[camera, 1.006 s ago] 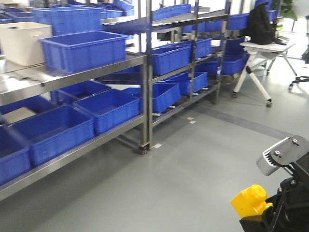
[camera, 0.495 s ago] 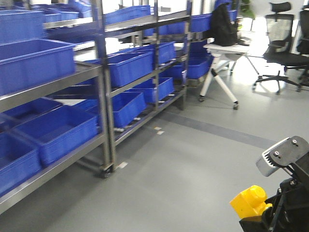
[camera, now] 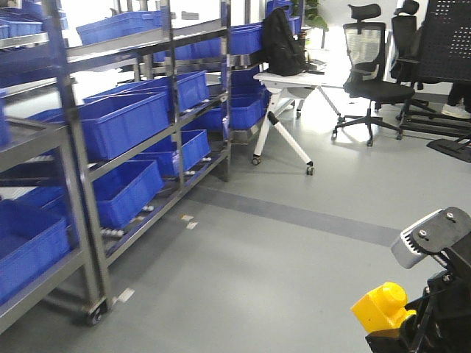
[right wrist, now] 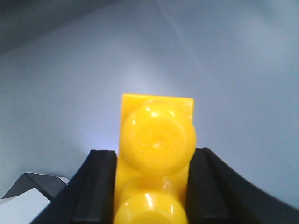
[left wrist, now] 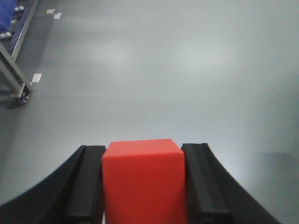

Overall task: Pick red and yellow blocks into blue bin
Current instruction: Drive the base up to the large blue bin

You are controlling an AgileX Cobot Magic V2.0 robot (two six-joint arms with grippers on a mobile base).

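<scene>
Shelving (camera: 171,88) has slid leftward as the base turns. Left tool (left wrist: 144,161) clamps the red cube (left wrist: 142,186) and right tool (right wrist: 154,163) the yellow brick (right wrist: 158,135), over floor (camera: 280,250) beside the shelving, undelivered.

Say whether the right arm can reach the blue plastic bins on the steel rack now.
Probably not: grey floor separates the right gripper, shut on the yellow studded plastic brick, from those bins.
</scene>
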